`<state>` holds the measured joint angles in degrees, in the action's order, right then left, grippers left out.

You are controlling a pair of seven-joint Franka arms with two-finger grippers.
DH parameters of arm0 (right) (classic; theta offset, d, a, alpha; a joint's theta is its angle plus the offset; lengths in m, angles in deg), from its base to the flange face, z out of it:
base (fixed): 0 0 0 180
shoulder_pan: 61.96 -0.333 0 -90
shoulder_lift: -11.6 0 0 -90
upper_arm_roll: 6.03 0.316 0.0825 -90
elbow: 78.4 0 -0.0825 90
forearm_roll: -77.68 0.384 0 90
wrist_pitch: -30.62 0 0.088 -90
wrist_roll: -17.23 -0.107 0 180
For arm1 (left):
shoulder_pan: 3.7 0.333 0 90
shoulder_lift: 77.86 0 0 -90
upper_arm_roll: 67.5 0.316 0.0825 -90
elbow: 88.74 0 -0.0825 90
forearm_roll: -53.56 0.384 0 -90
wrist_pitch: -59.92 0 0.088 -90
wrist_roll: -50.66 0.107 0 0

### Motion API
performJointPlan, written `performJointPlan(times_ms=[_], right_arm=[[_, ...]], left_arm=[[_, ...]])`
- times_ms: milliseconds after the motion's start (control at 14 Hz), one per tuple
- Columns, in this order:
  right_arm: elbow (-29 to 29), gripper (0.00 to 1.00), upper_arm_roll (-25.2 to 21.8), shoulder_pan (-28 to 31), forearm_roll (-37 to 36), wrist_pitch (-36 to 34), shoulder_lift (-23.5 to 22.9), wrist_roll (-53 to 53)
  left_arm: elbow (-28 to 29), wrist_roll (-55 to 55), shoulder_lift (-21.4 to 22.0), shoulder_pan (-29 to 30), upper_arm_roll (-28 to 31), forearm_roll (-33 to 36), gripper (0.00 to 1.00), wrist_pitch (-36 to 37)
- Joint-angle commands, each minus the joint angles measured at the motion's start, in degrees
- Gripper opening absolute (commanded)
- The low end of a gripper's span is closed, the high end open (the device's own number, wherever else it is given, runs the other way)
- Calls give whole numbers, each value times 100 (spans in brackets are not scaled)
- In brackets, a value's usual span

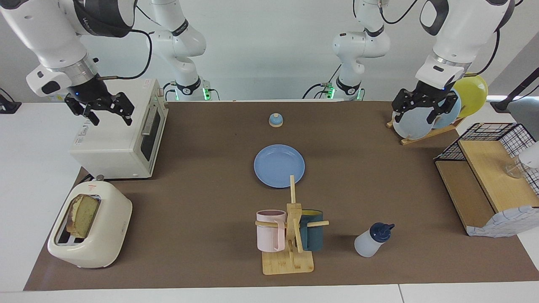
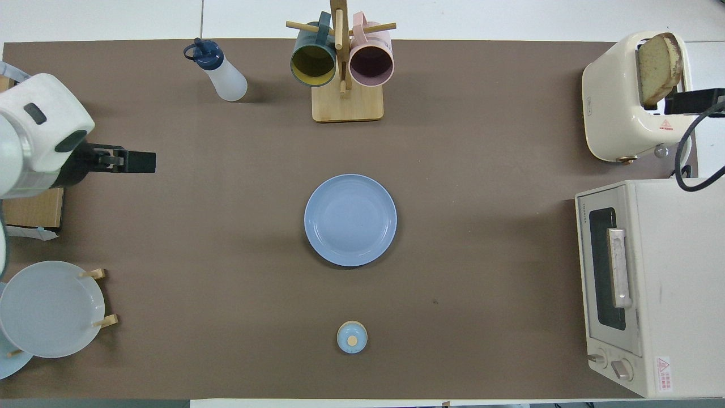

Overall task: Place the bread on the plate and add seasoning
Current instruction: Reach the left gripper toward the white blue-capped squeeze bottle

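Overhead view, toaster oven (image 2: 651, 283) front, Toshiba lettering

A cream toaster (image 1: 90, 229) sits beside a white toaster oven (image 1: 120, 130). A wooden mug tree (image 1: 290, 235) holds a pink mug (image 1: 270, 230) and a dark teal mug (image 1: 312, 230).

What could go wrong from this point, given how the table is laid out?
1. The bread stands in the toaster slot, so an off-centre grasp by the right gripper, now open over the toaster's side, may crush it or tip the toaster.
2. The seasoning stands beside the mug rack; reaching for it may knock the mugs.
3. The open left gripper hangs over the racked plates and may clip them.
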<state>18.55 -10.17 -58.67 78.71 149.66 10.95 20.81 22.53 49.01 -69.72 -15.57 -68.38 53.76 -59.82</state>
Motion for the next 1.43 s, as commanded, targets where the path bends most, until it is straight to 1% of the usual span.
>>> performJointPlan(times_ms=[0, 72, 215, 358, 430, 573, 645, 716, 788, 859, 931, 1003, 1074, 1146, 1218, 1289, 1361], right_arm=[[332, 96, 36, 163, 90, 1125, -101, 152], [342, 96, 36, 224, 90, 1461, -319, 265], [333, 97, 36, 242, 107, 1849, -689, 590], [342, 97, 36, 269, 116, 2358, -979, 1361], [333, 97, 36, 295, 116, 2508, -1085, 1452], [325, 94, 45, 357, 125, 2545, -1200, 1453], [325, 87, 45, 374, 125, 2606, -1296, 1462], [316, 75, 45, 470, 125, 2807, -1402, 1470], [307, 52, 54, 480, 134, 2818, -1420, 1462], [307, 34, 54, 480, 204, 2800, -1420, 1401], [316, 20, 54, 471, 518, 2748, -1420, 1383], [324, 8, 45, 471, 764, 2704, -1420, 1391], [325, 0, 45, 471, 819, 2634, -1412, 1391], [298, 0, 54, 480, 828, 2529, -1412, 1391], [133, 0, 54, 506, 837, 2197, -1412, 1400], [-199, 0, 62, 541, 924, 1672, -1438, 1391], [-716, 0, 54, 550, 1143, 892, -1568, 1383]], left_arm=[[999, -604, 207, -262, 70, 68, 100, -1563], [1167, -739, -29, -306, 70, 251, 100, -2118], [1178, -1203, -512, -368, 79, 760, 100, -2605], [1169, -1836, -1196, -395, 79, 1384, 100, -3499], [1125, -1900, -1531, -395, 79, 1552, 100, -3826], [872, -1900, -2093, -421, 96, 1615, 100, -4188], [618, -1909, -2444, -508, 122, 1641, 100, -4241], [180, -1979, -2927, -544, 149, 1633, 100, -4355], [-59, -2153, -3166, -544, 201, 1633, 100, -4495], [-244, -2242, -3404, -579, 280, 1641, 100, -4680], [-385, -2252, -3545, -658, 472, 1641, 100, -4847], [-578, -2252, -3712, -824, 727, 1641, 100, -4909], [-746, -2260, -3862, -991, 912, 1633, 100, -4910], [-939, -2304, -4011, -1123, 1105, 1633, 100, -4910], [-1071, -2348, -4117, -1168, 1159, 1624, 100, -4910], [-1177, -2375, -4153, -1160, 1160, 1624, 100, -4910], [-1265, -2427, -4188, -1151, 1160, 1606, 100, -4901]])
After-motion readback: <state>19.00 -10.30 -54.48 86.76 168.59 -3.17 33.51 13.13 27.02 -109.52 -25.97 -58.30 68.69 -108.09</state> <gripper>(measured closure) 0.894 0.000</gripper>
